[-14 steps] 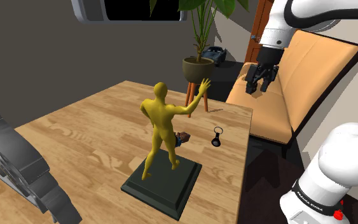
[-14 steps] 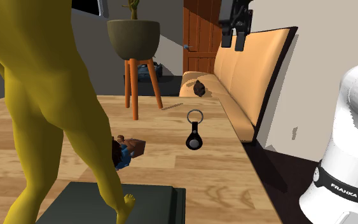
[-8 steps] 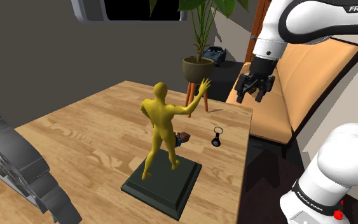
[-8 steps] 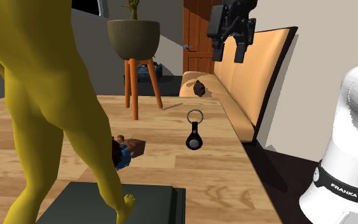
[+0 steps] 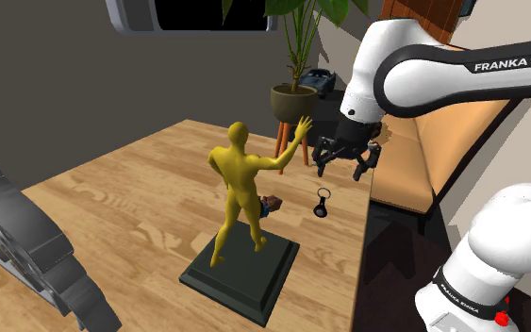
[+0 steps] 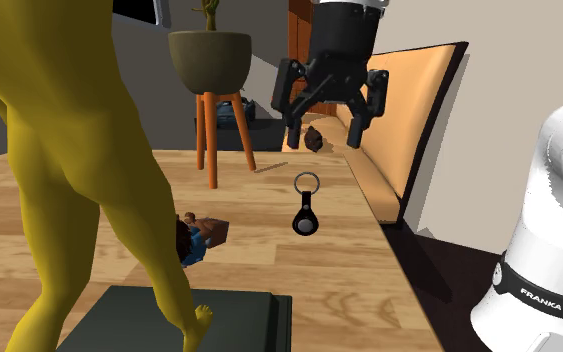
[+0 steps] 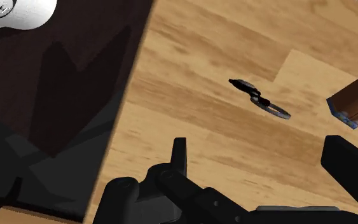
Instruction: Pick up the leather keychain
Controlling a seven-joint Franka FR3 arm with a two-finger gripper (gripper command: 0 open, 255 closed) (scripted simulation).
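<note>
A small black keychain (image 5: pixel 322 205) with a metal ring lies flat on the wooden table (image 5: pixel 131 193), near the edge on the shoulder view's right. My black gripper (image 5: pixel 342 172) hangs open a short way above and just beyond it, touching nothing. The second exterior view has the gripper (image 6: pixel 322 138) spread wide above the keychain (image 6: pixel 306 212). Seen from the wrist, the keychain (image 7: pixel 260 100) lies ahead of the gripper (image 7: pixel 266 165), whose fingers stand far apart with nothing between them.
A yellow figure statue (image 5: pixel 240 184) on a dark square base (image 5: pixel 244 273) stands close beside the keychain. A small brown and blue object (image 5: pixel 272 204) lies between them. An orange bench (image 5: pixel 409 160) runs along the table's edge; a potted plant (image 5: pixel 293 99) stands behind. A grey rack (image 5: pixel 18 245) sits at the left.
The arm has swung down and to the shoulder view's left, from over the orange bench to just above the keychain. The gripper stays open; the keychain has not moved.
</note>
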